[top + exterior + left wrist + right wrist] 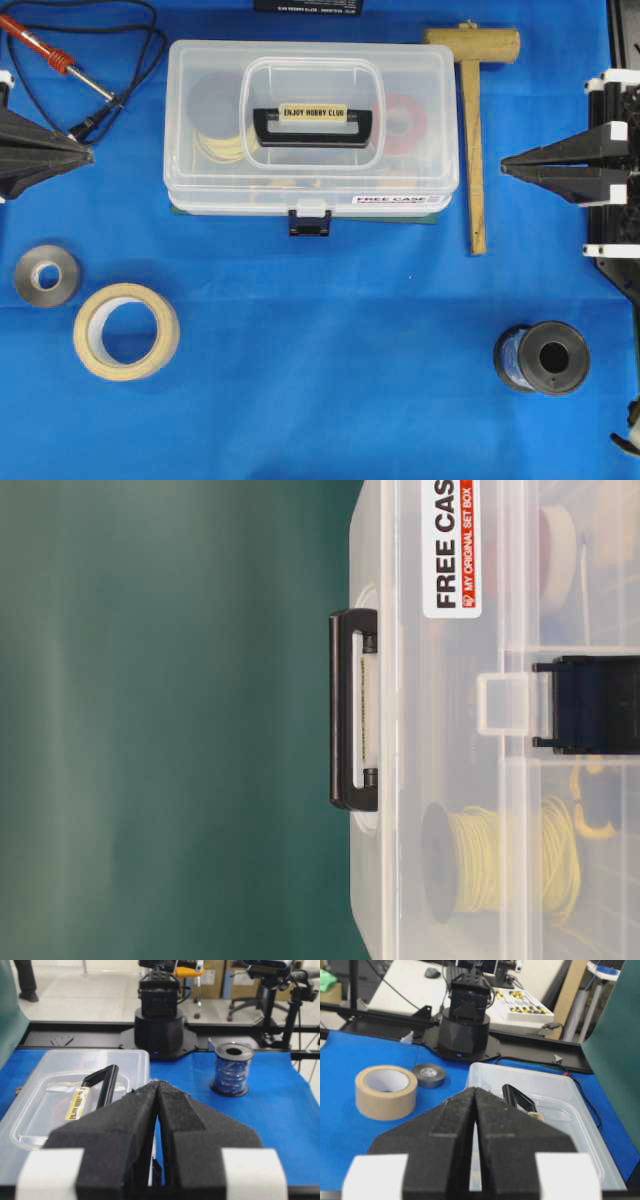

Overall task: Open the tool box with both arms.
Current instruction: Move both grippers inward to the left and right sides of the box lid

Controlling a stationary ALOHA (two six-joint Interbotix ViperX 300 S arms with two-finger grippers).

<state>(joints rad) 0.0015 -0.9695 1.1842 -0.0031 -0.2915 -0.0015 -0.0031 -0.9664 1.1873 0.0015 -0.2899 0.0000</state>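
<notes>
The tool box [312,128] sits upper-centre on the blue bench [330,400], lid down, black front latch [309,221] still hooked over the front edge. Long axis runs left-right in the overhead view; the latch side faces the lower edge of that view, hinge side toward the top, handle [313,126] lying flat along the long axis w/ its "ENJOY HOBBY CLUB" label up. Left pincer [88,154] is clenched w/ nothing in it, parked at the left edge, tips aimed at the box's left end but well apart from it; right pincer [505,168] also clenched and empty, at the right edge, pointing at the right end. Risks, as I judge them: box is light clear plastic, so prying the latch w/ one arm only will prob. slide or tip it unless the other arm pins the lid or body. Latch is small, so a tip could slip off it. The wooden mallet [472,120] lies just beside the box's right end, betw. it and the right pincer, so a low approach from that side could knock it. The soldering iron [55,58] and its cable [150,45] lie near the left end and could snag. Masking tape roll [127,331], grey tape roll [47,275] and wire spool [541,357] sit near the front, clear of the latch.
</notes>
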